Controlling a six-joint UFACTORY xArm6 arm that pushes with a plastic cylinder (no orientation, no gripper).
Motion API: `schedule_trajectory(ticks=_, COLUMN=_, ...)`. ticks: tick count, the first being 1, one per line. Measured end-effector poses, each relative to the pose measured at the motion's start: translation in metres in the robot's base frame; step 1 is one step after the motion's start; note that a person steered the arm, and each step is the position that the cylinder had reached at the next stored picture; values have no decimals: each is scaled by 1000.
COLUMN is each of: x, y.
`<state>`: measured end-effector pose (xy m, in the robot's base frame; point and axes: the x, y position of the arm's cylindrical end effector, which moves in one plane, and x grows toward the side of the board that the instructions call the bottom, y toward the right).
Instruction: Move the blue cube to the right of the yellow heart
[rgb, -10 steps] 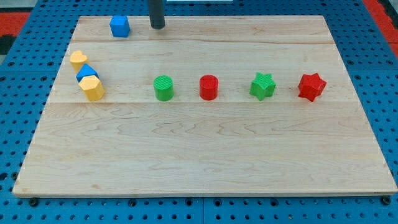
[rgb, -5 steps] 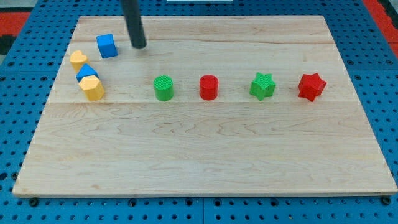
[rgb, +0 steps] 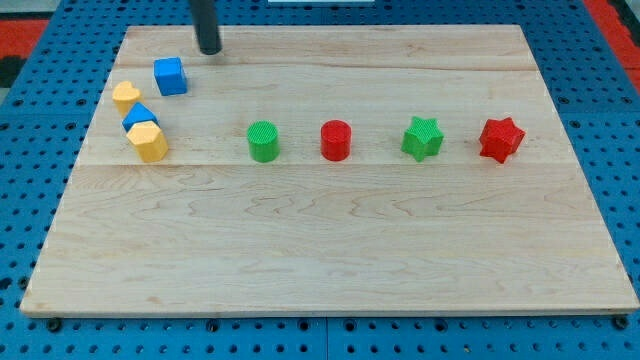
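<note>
My tip (rgb: 208, 50), bare rod holding nothing, sits just behind and right of blue cube (rgb: 170, 76). Cube lies near and right of yellow heart (rgb: 125, 96), not touching.

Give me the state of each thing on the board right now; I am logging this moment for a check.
My tip: above and right of the blue cube, apart from it.
Blue cube: resting flat, right of the yellow heart, a gap between.
Yellow heart: resting at the left edge.
Blue wedge: wedged between heart and yellow block.
Yellow block: touching the wedge.
Green cylinder: upright.
Red cylinder: upright.
Green star: flat.
Red star: flat.
</note>
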<state>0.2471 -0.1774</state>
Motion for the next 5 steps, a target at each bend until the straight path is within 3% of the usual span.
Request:
schedule_trajectory(ticks=1, x=63, y=-12)
schedule_trajectory(ticks=5, x=55, y=-9)
